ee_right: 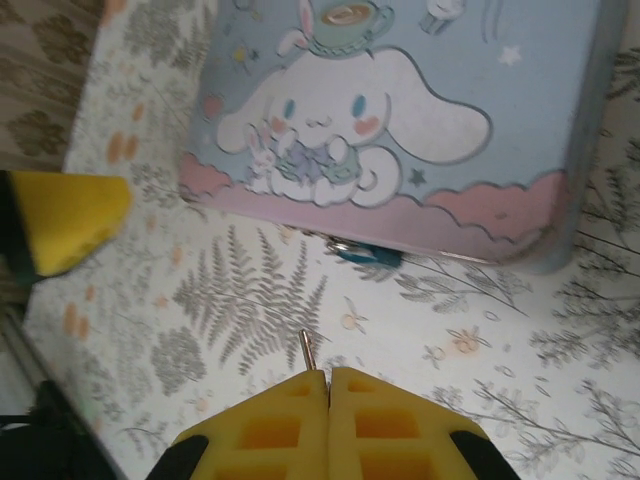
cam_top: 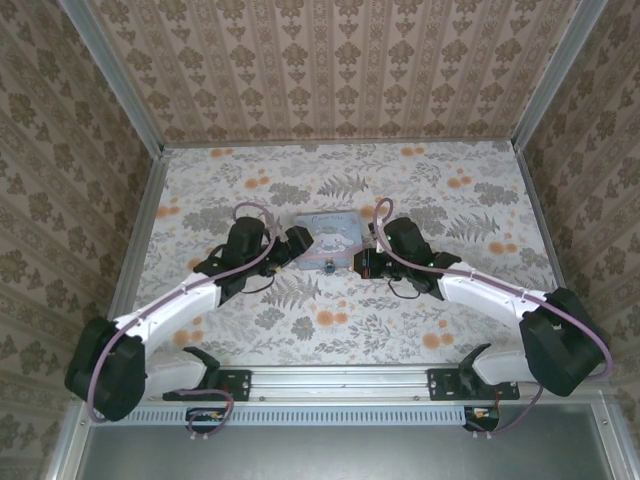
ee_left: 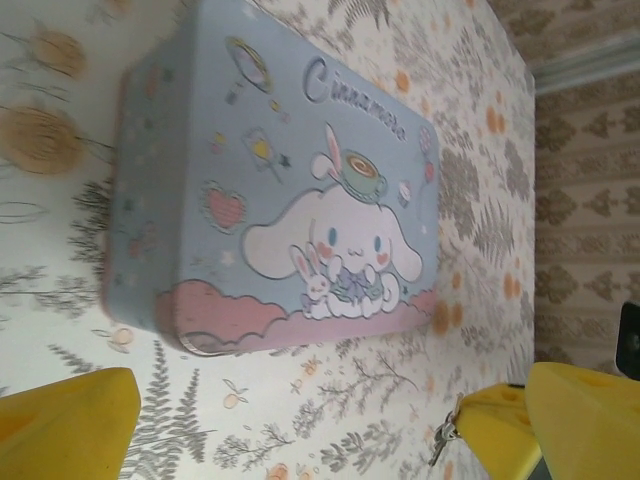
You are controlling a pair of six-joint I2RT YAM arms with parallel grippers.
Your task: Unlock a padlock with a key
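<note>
**Right claw** (ee_right: 328,375): pads pressed together and pinching the key (ee_right: 305,348). The key's thin shaft sticks out past the fingertips toward the padlock (ee_right: 365,252).

**Padlock:** it hangs from the clasp on the near, pink-banded wall of the pale blue tin (ee_right: 420,120). It is apart from the key tip and a little to its right in the right wrist view. I cannot tell which way its keyhole faces.

**Left claw** (ee_left: 330,425): spread as wide as it goes and holding nothing. It is poised by the tin's near corner, on the far side of the padlock from the right claw.

**Step in hand, as I judge it:** bringing the key to the keyhole. To do it well, I would:

- find the keyhole first and line the shaft up with it before advancing;
- creep forward, because the lock is small and hangs from the clasp, so a skewed push would likely swing or tilt it;
- close the left claw on the lock body to steady it, since the thin shaft could twist between the soft pads.
</note>
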